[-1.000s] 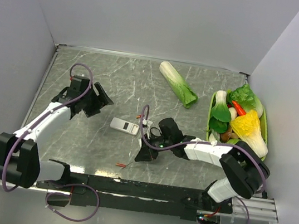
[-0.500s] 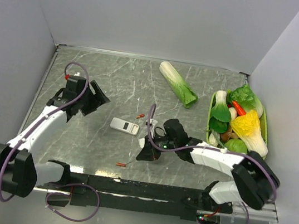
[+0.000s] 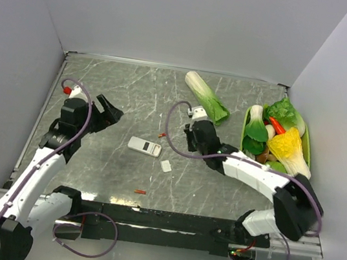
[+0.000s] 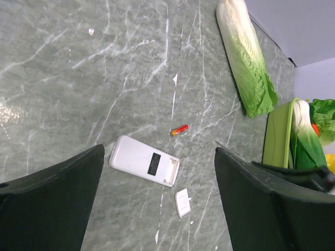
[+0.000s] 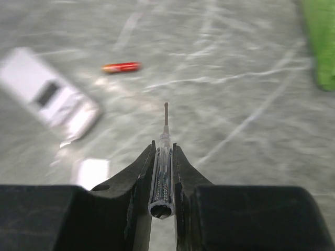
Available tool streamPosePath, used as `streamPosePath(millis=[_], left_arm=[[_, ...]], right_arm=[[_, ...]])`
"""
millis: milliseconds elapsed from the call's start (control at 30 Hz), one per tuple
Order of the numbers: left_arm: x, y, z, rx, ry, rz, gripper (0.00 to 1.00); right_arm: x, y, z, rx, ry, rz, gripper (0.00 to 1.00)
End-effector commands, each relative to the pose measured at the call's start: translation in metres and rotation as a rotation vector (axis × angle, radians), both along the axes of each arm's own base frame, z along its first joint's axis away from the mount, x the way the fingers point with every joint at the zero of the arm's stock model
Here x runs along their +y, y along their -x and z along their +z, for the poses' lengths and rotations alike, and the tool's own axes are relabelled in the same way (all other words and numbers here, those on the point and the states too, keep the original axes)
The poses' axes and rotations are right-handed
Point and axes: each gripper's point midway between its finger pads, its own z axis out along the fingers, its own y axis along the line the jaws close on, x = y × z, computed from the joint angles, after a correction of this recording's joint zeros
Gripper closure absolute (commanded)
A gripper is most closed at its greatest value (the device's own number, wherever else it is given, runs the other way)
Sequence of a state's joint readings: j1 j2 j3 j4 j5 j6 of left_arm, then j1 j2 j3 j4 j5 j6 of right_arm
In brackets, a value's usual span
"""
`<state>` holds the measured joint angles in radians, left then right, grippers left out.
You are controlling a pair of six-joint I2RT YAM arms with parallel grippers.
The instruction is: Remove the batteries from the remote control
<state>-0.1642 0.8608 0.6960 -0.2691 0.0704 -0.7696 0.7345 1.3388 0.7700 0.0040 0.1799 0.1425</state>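
Your left gripper [image 3: 104, 114] hangs with its jaws spread wide and nothing between them. In its wrist view the remote control [image 4: 144, 168] lies flat on the table [image 4: 63, 78], just ahead of the gap between those jaws. The far battery [image 4: 179, 129] lies just beyond the remote, farther out from the jaws. The near battery [image 3: 141, 192] is well apart from it, back toward the arm bases and behind both sets of jaws. The small white cover [image 4: 182, 202] sits just beside the remote's open end, toward the right-hand jaw.

Your right gripper [image 5: 163, 149] is closed on a thin screwdriver [image 5: 162, 178] whose shaft pokes out past the fingertips. The far battery sits ahead and left of that tip, with the remote farther left and blurred. The cabbage [image 3: 208, 97] lies beyond these jaws, and the green tray [image 4: 275, 130] off to their right.

Both cells look to be out, so I judge the unloading done. The risk now is stray contact:
- The cells are round and loose, so a brush from a jaw would set them rolling.
- The near one could run off the front edge.
- If you swing the right arm low, the protruding tip could rake the remote or flick the cover.
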Motion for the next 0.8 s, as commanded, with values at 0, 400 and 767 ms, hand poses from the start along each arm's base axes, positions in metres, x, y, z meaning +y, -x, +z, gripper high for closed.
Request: streamPosePath(millis=[0, 400, 767], left_arm=[[0.004, -0.007, 0.012, 0.003, -0.059, -0.009, 0.09], [-0.014, -0.008, -0.012, 0.109, -0.004, -0.091, 0.09], [-0.014, -0.004, -0.003, 0.067, 0.003, -0.092, 0.09]], right_arm=[[-0.026, -0.034, -0.010, -0.055, 0.198, -0.156, 0.89], [-0.019, 0.019, -0.088, 0.192, 0.158, -0.157, 0.53], [-0.005, 0.024, -0.079, 0.204, 0.099, -0.081, 0.53]])
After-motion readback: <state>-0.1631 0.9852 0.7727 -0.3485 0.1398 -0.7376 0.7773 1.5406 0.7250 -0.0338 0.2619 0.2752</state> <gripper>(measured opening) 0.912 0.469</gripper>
